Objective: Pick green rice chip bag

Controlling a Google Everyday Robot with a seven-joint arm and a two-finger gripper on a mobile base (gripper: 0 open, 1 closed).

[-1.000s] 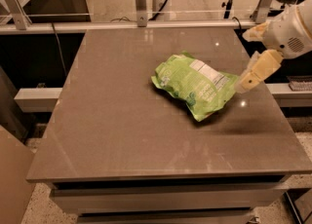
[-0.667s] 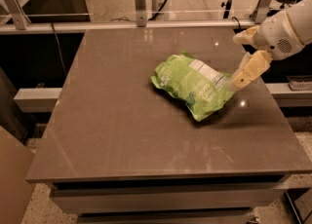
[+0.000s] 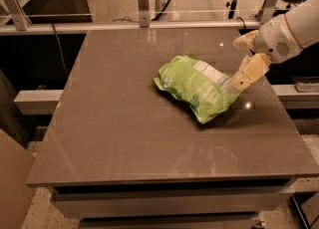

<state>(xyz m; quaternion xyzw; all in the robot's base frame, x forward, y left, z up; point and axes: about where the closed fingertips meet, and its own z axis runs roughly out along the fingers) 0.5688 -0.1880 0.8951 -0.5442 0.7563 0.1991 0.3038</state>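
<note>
The green rice chip bag (image 3: 197, 86) lies crumpled on the grey-brown table (image 3: 124, 123), right of centre, with its white label panel facing up toward the right. My gripper (image 3: 236, 66) is at the bag's right end, reaching in from the right on a white arm. It is open: the lower cream finger (image 3: 247, 72) points down-left with its tip at the bag's right edge, and the upper finger (image 3: 244, 41) stands above and behind the bag. Nothing is held.
A metal rail with upright posts (image 3: 143, 4) runs along the table's far edge. A lower shelf ledge (image 3: 35, 101) sticks out at the left and another at the right. The table's right edge is close to the arm.
The gripper has moved left and a little lower, bringing its lower finger up against the bag's right edge. The bag has not moved.
</note>
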